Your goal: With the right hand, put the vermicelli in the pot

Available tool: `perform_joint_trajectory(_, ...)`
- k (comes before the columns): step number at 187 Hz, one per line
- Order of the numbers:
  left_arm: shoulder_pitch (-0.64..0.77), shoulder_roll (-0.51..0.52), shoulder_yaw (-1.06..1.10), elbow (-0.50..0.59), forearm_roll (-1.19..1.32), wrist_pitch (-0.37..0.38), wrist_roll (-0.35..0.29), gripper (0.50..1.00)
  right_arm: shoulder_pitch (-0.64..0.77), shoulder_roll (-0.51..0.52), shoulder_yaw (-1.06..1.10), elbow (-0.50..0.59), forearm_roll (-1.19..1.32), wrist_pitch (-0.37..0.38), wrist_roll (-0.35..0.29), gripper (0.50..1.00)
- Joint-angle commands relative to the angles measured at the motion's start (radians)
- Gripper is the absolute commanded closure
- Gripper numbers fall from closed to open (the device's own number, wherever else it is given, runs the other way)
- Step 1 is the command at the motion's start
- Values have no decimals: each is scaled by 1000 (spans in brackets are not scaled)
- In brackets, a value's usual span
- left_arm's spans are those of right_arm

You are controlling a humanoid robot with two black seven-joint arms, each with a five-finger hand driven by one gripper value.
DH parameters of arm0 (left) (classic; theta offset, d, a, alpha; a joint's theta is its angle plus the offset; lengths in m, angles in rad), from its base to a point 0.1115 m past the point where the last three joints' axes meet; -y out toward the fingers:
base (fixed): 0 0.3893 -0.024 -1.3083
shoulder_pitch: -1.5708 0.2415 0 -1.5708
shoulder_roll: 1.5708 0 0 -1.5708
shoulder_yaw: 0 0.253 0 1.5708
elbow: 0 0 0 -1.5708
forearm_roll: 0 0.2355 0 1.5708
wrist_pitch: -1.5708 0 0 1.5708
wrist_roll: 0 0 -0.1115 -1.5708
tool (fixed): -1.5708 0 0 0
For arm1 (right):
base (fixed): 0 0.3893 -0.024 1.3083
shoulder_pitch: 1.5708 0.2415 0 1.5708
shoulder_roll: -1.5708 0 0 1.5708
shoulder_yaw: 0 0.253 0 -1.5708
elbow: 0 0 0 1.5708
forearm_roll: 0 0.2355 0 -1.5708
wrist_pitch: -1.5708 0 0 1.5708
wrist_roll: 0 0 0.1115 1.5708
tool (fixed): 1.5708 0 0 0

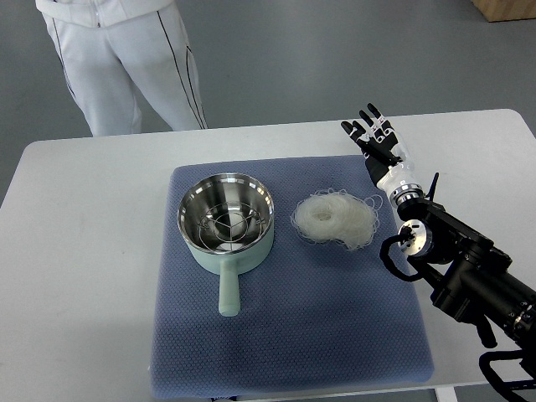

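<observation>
Right hand (374,138): fingers spread, empty, raised past mat (368,335) edge.
Vermicelli (335,219): loose nest, btwn hand & pot (226,219) for short carry.
Pot: open top, ready.

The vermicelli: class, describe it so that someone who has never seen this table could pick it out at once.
Find the blue mat in the middle of the white table. On it, right of the pale green pot, lies the vermicelli, a loose round nest of thin whitish strands. It is the only soft, tangled thing there; the pot is hard and shiny inside.
</observation>
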Motion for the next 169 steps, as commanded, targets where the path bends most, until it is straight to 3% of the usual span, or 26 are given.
perform_joint_trajectory(1, 0, 0, 0, 0, 0, -1, -2, 500, 0, -1, 0, 0, 0, 0, 0, 572)
perform_joint_trajectory(169, -2, 0, 2, 2, -6, 4, -8, 500, 3, 2, -2, -20, -6, 2, 0, 572)
